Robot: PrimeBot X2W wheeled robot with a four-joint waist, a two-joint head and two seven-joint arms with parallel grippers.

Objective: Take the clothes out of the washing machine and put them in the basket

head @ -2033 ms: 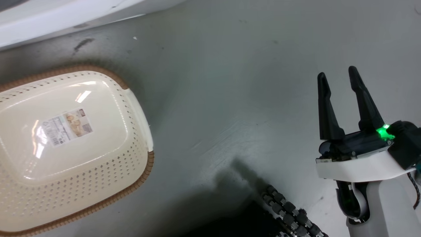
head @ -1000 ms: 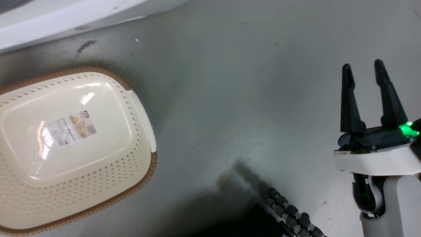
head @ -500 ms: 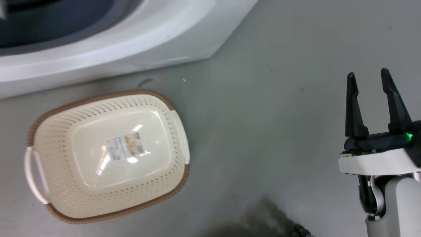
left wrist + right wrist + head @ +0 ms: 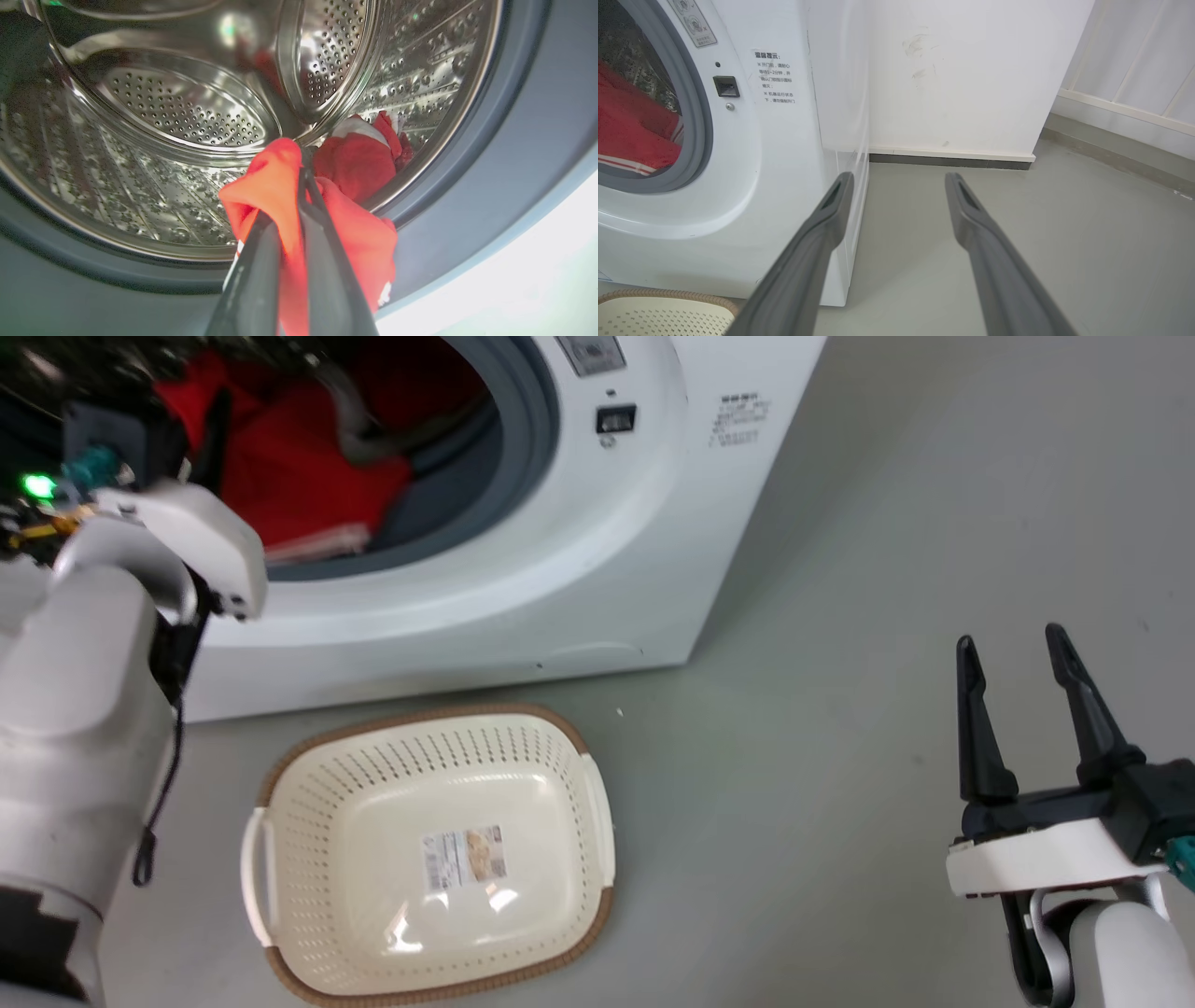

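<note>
One left gripper (image 4: 301, 173) clamping clothes (image 4: 270, 186), tips buried

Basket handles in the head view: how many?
2. The left handle is on the left end of the basket, the right handle on its right end. Both are white. The whole rim shows, so none should be hidden.

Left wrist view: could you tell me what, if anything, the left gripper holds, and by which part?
The left gripper is shut on a red garment, pinching a bunched fold of its fabric; which part of the garment cannot be told.
</note>
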